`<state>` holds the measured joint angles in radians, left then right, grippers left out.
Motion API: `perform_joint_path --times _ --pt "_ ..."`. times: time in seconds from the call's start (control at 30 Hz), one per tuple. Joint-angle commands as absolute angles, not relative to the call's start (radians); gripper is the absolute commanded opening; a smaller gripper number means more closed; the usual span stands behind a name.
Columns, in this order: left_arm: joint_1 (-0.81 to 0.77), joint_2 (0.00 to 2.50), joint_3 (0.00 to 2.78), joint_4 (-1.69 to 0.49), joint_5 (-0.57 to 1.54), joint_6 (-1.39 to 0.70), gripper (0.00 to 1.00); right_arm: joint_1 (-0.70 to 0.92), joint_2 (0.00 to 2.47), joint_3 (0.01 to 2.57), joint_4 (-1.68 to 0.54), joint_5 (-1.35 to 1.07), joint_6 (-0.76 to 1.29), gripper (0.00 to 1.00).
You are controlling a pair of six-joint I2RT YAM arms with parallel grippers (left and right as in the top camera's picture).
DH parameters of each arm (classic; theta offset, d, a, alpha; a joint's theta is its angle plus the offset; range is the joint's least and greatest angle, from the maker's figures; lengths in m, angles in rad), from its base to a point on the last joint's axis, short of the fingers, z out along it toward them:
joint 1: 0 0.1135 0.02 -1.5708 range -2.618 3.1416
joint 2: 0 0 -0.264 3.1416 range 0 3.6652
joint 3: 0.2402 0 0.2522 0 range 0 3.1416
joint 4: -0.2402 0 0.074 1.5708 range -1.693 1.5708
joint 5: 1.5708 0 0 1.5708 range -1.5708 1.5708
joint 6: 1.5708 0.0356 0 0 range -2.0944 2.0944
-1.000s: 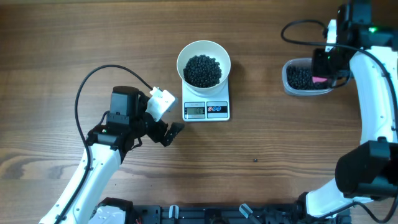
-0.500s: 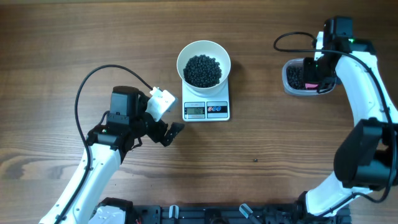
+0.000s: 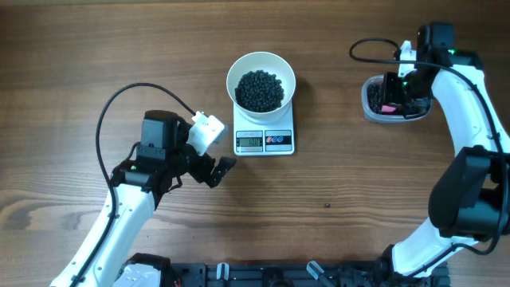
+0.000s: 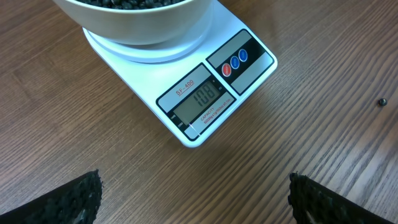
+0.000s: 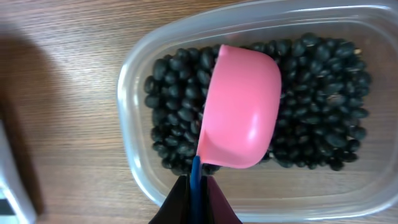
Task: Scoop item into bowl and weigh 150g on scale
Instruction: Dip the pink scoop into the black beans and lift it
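Note:
The white bowl [image 3: 260, 70] holds a heap of black beans [image 3: 260, 89] and stands on the white scale [image 3: 264, 141]. In the left wrist view the scale's display [image 4: 200, 98] reads 108. My left gripper [image 3: 218, 171] [image 4: 194, 186] hovers open just left of the scale's front, with nothing between its fingers. My right gripper [image 3: 390, 94] [image 5: 196, 186] is shut on the blue handle of a pink scoop [image 5: 242, 115]. The scoop sits over the beans [image 5: 174, 118] in the clear tub [image 5: 134, 165]. No beans show on its pink surface.
The clear tub [image 3: 368, 108] stands at the right back of the wooden table. A single stray bean [image 3: 327, 206] [image 4: 382, 101] lies on the wood in front of and to the right of the scale. A black cable [image 3: 119, 104] loops behind the left arm.
The right gripper with the pink scoop has moved left over the tub, from its right end towards its middle. The left arm, bowl and scale have not moved.

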<state>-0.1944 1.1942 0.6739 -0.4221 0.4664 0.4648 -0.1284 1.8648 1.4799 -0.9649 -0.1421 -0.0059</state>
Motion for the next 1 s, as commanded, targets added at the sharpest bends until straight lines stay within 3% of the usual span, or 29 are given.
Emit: perform_joint_path --times 0.0,0.33,0.73,0.97 --pt "-0.192 1.195 0.667 -0.422 0.482 0.459 1.0 -0.155 1.887 1.473 -0.964 -0.333 -0.027 0.04" --pt "-0.192 1.195 0.667 -0.422 0.482 0.459 1.0 -0.318 1.868 1.473 -1.011 -0.514 -0.112 0.04" --pt "-0.192 1.195 0.667 -0.422 0.482 0.459 1.0 -0.289 1.95 1.465 -1.045 -0.447 -0.154 0.04" --pt "-0.192 1.195 0.667 -0.422 0.482 0.459 1.0 -0.304 1.953 1.47 -1.035 -0.61 -0.158 0.04"
